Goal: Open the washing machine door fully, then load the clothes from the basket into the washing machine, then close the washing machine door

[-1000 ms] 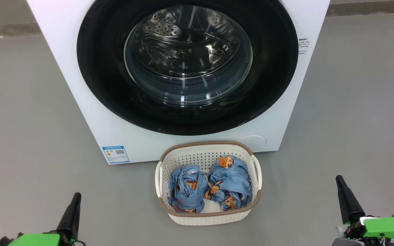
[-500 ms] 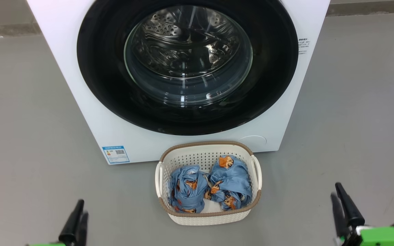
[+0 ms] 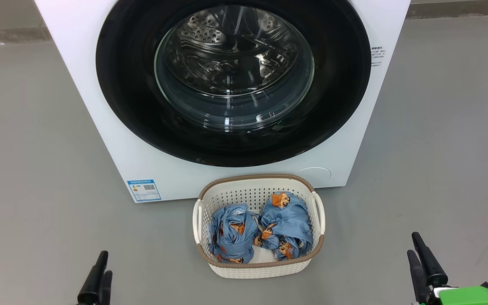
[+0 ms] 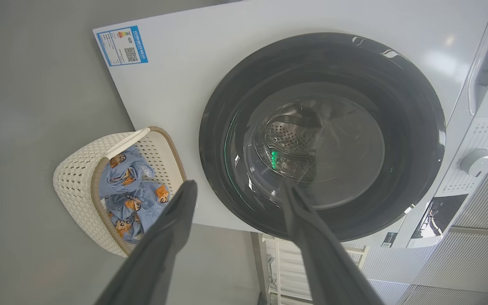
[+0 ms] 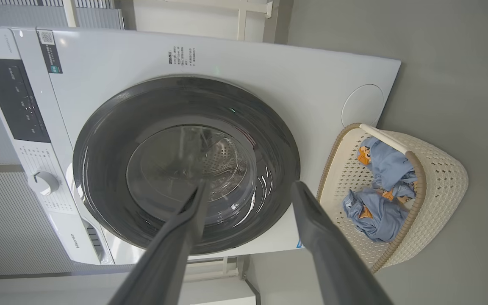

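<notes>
The white washing machine point(image 3: 100, 127) stands ahead with its door point(image 3: 134, 106) shut flat; the steel drum shows through the glass window point(image 3: 233, 72). The cream basket point(image 3: 254, 177) sits on the floor right in front of it, holding two light-blue clothes point(image 3: 231, 235) point(image 3: 286, 224). My left gripper point(image 3: 101, 271) is low at the left and my right gripper point(image 3: 417, 254) low at the right, both clear of the basket. In the left wrist view the left gripper point(image 4: 239, 188) is open and empty, facing the door point(image 4: 396, 106). The right gripper point(image 5: 249, 186) is likewise open before the door point(image 5: 112, 127).
Bare grey floor point(image 3: 36, 169) lies on both sides of the machine. A blue label point(image 3: 144, 190) and a round service flap point(image 3: 314, 173) mark its lower front. The control knob point(image 5: 42, 183) and dark panel point(image 5: 15, 101) sit along the machine's top.
Both grippers have sunk lower in the head view and opened so that both fingers of each show. The door, basket and clothes have stayed put.
</notes>
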You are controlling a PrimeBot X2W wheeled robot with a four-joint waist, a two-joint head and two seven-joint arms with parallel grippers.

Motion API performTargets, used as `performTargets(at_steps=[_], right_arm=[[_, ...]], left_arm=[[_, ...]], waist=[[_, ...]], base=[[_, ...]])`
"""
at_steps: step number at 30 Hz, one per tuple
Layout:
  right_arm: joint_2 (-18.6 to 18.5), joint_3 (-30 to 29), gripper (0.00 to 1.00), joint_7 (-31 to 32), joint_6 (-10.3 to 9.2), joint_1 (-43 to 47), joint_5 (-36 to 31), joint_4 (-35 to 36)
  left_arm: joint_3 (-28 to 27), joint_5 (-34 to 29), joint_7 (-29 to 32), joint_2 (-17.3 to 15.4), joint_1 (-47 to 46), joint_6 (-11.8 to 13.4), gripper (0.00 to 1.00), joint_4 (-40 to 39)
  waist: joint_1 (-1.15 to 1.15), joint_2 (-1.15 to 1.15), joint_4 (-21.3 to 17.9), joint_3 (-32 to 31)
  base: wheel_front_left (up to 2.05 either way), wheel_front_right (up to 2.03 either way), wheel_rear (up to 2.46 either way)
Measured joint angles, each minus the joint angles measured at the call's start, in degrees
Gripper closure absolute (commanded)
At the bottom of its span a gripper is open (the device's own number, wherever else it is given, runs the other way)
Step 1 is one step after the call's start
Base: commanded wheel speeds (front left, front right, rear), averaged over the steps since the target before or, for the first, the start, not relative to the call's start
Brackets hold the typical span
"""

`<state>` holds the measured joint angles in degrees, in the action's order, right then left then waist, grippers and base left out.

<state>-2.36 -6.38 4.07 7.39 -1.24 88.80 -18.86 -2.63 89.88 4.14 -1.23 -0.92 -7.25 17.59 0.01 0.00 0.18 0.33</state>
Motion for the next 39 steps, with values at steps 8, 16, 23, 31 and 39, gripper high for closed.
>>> performTargets(at_steps=[8, 16, 23, 31, 39], right_arm=[[-0.67, 0.87, 0.00, -1.25, 0.00, -0.03, -5.66, 0.23], [-1.25, 1.70, 0.00, -2.53, 0.00, -0.04, -12.95, 0.63], [-1.37, 1.94, 0.00, -3.70, 0.00, -0.05, -18.38, 0.70], [-1.62, 2.24, 0.00, -5.00, 0.00, -0.08, -22.94, 0.69], [-1.96, 2.76, 0.00, -6.53, 0.00, -0.11, -28.72, 0.60]], left_arm=[[0.52, -6.02, -1.21, -0.55, 0.00, 0.00, 0.00, -0.86], [1.07, -12.85, -2.63, -0.90, 0.00, 0.00, 0.00, -1.62], [1.65, -18.83, -3.72, -1.00, 0.01, 0.00, 0.00, -2.40], [2.56, -24.14, -4.89, -1.18, 0.01, 0.00, 0.00, -2.85], [3.53, -29.86, -6.35, -1.59, 0.02, -0.01, 0.00, -3.77]], waist=[[0.00, 0.00, 0.09, 0.20], [0.00, 0.00, 0.23, 0.35], [0.00, 0.00, 0.33, 0.43], [-0.01, 0.00, 0.43, 0.54], [0.00, 0.00, 0.44, 0.61]], base=[[0.00, 0.00, 0.00], [0.00, 0.00, 0.00], [0.00, 0.00, 0.00], [0.00, 0.00, 0.00], [0.00, 0.00, 0.00]])
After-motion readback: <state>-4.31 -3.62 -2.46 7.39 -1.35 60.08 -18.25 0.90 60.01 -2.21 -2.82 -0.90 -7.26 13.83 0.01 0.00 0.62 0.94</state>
